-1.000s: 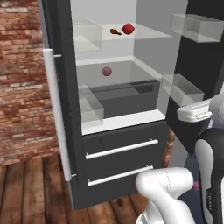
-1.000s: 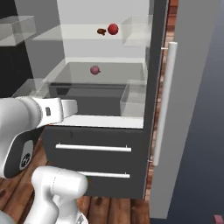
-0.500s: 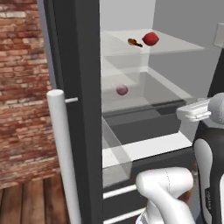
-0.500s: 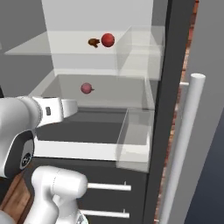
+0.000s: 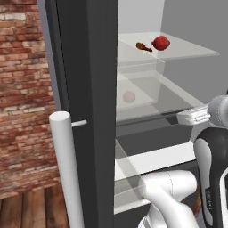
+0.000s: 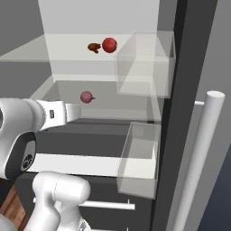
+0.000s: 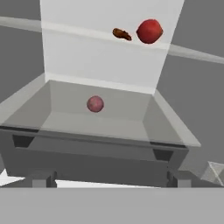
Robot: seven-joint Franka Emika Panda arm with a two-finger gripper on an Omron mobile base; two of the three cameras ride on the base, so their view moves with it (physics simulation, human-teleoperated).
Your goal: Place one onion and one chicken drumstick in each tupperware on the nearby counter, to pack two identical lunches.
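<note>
Jaws are spread wide with nothing in them, pointed straight into the open fridge from the end of the white arm [image 6: 54, 115]. Biggest change in the last second: the whole view got much closer, so that's the base driving up to the fridge, not the food moving. Ahead of the jaws and a bit above sits the duller pinkish-maroon round onion [image 7: 95, 104] on the clear glass shelf [image 7: 131, 127]. Higher up on the upper glass shelf [image 6: 54, 54] is the bright red round onion [image 7: 149, 31], with one small orange-brown lumpy chicken drumstick [image 7: 122, 34] just beside it. Can't spot the second drumstick from here. Clear boxy door bins [image 6: 144, 65] hang off to the jaws' right. So nothing's packed yet; my guess is the first pick is next, probably the nearer maroon onion.
</note>
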